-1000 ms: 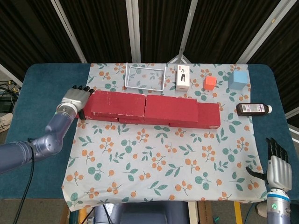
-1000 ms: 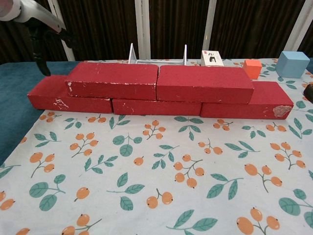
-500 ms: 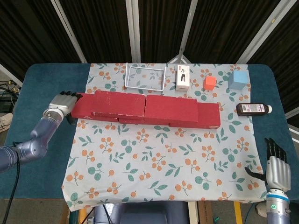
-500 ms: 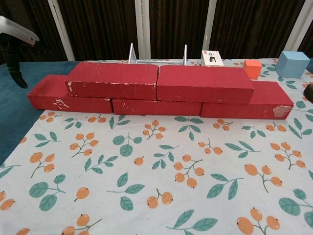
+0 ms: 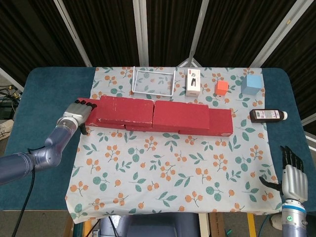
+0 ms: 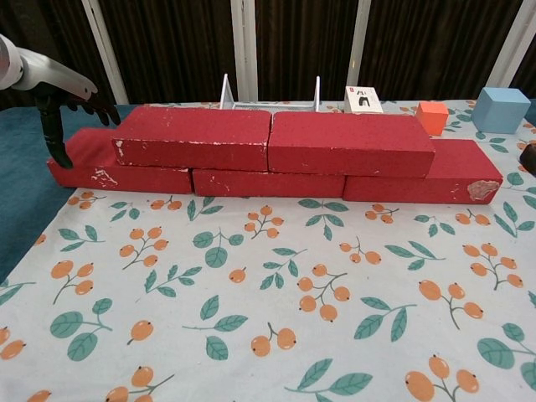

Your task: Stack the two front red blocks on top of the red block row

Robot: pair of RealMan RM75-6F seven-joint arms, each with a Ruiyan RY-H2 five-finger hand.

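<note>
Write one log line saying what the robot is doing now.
stage: both top red blocks on row | left hand: at row's left end, holding nothing | right hand: idle, open

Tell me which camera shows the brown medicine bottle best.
The head view: the brown bottle lies on its side, whole, label visible, right of the red block row. The chest view catches only a dark sliver at its right edge.

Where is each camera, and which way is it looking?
Head view: high up, looking down on the whole table; shows the left hand with its arm, and the right hand.
Chest view: low, looking straight across at the red blocks; only the left hand shows.
Both see the red blocks, orange cube and blue cube.
</note>
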